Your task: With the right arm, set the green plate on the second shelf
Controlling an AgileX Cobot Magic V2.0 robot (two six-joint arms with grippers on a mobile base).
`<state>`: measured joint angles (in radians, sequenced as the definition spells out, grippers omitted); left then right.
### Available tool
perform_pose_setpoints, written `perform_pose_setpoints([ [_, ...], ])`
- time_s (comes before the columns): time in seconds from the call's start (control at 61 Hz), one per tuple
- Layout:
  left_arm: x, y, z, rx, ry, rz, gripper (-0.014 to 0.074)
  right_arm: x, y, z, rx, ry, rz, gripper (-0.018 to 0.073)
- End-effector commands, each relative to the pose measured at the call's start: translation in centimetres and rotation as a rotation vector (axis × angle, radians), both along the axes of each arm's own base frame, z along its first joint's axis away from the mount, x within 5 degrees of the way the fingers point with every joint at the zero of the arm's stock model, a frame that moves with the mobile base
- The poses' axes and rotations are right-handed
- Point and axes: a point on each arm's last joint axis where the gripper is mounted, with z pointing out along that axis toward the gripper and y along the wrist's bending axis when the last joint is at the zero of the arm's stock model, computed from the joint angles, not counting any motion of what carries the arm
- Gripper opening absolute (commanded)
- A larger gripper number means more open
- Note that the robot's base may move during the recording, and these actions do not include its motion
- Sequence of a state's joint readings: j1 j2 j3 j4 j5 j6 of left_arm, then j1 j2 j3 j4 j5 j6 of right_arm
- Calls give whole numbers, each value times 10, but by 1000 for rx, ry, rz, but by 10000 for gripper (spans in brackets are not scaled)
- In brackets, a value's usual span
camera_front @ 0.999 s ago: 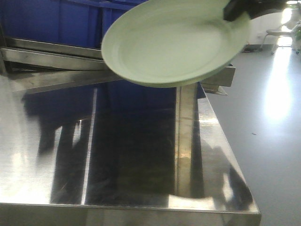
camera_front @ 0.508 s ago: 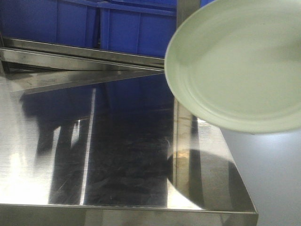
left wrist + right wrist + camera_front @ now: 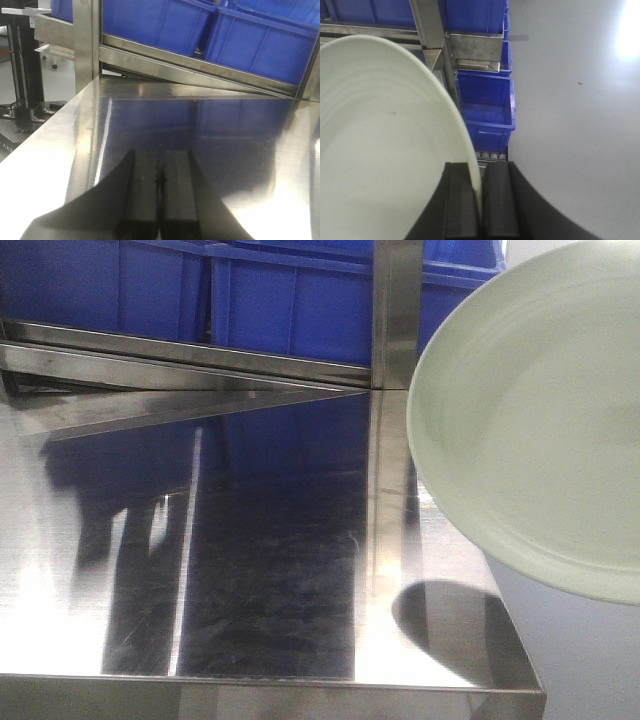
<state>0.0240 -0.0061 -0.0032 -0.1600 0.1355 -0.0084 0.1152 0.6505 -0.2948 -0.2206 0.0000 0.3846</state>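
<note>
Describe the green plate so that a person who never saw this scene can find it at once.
Start at the shiny steel shelf with blue bins behind it. Over its right edge a round plate is held by the right hand. It alone is pale green and matte.

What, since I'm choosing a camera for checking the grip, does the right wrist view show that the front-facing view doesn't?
Only the right wrist view: the right gripper clamped on the rim of the green plate. Only the front-facing view: the steel shelf surface and the plate's shadow near its right edge. Both: the plate, blue bins and the upright post.
</note>
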Motion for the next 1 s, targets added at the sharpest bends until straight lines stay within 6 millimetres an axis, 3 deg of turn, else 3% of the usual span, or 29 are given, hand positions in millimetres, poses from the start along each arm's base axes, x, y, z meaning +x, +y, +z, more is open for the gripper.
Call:
perform_pose_setpoints([
  [0.0,0,1,-4,-4,-70,6,125,3,2,22,19,-153,20,57],
  [0.852,0,1,-5,-4,-67,6,125,3,2,22,19,-152,20,57],
  [0.983,0,1,-14,127,39,-2,125,3,2,22,19,-152,20,57],
])
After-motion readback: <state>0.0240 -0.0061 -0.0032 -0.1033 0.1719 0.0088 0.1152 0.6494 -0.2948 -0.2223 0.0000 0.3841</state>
